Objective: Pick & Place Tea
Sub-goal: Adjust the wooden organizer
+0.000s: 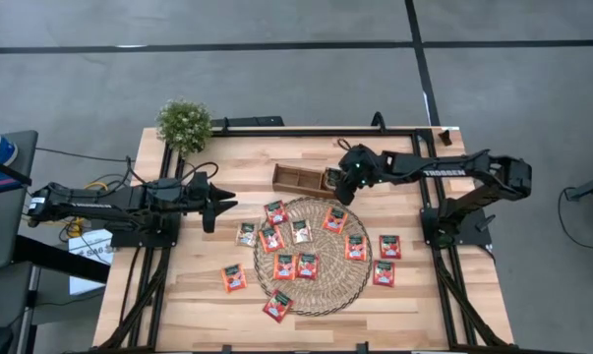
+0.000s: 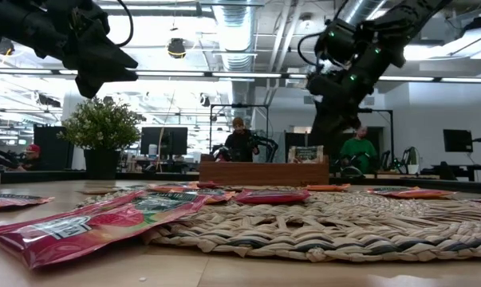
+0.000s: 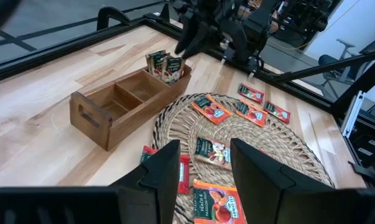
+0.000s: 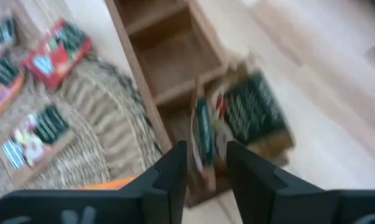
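Over the tray's [image 1: 298, 180] right end: right gripper [image 1: 341, 187], fingers slightly parted, grip unclear through blur; upright tea sachets [image 4: 237, 121] directly beneath in that compartment. Left gripper [image 1: 220, 200] open, near the table's left edge; other sachets [image 1: 307, 265] across mat [image 1: 360, 280].

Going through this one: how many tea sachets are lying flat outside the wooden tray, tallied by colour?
Red-orange sachets: 10
Pale grey-beige sachets: 2
Total: 12
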`<move>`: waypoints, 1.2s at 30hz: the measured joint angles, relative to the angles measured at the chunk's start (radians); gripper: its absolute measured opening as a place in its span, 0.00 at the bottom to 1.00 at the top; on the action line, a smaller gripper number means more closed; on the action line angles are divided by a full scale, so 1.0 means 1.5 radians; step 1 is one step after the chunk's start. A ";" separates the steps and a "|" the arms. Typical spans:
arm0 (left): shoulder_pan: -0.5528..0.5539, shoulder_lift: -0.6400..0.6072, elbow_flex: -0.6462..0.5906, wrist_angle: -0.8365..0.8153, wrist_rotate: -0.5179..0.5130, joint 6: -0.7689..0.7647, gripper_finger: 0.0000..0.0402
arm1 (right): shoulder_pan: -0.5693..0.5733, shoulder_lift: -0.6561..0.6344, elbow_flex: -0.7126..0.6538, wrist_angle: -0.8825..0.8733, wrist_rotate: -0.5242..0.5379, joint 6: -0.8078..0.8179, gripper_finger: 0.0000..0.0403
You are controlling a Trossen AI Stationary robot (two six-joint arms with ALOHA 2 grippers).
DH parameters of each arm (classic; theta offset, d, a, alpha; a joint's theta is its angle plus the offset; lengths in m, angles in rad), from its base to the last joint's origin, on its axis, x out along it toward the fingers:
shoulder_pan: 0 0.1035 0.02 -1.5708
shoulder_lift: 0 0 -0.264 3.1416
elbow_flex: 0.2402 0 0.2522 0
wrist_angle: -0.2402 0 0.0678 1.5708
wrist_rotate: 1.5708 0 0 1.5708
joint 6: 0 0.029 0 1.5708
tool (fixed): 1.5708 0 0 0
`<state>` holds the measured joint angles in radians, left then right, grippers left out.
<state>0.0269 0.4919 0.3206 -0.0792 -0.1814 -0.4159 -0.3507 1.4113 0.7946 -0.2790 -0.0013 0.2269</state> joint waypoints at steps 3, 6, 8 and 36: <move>0.000 0.000 0.000 0.000 0.000 0.000 0.33 | -0.001 0.000 0.048 -0.056 0.001 -0.016 0.27; 0.000 0.000 0.000 0.000 0.002 0.000 0.33 | 0.003 0.000 0.086 -0.148 0.001 -0.019 0.26; 0.000 0.000 0.000 0.000 0.010 0.000 0.33 | 0.013 0.000 0.087 -0.196 0.004 -0.009 0.25; 0.000 0.000 0.000 0.000 0.020 0.017 0.33 | 0.101 0.000 -0.027 -0.072 0.035 0.042 0.00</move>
<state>0.0269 0.4923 0.3206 -0.0795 -0.1509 -0.3897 -0.1986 1.4117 0.7544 -0.3869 0.0514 0.2899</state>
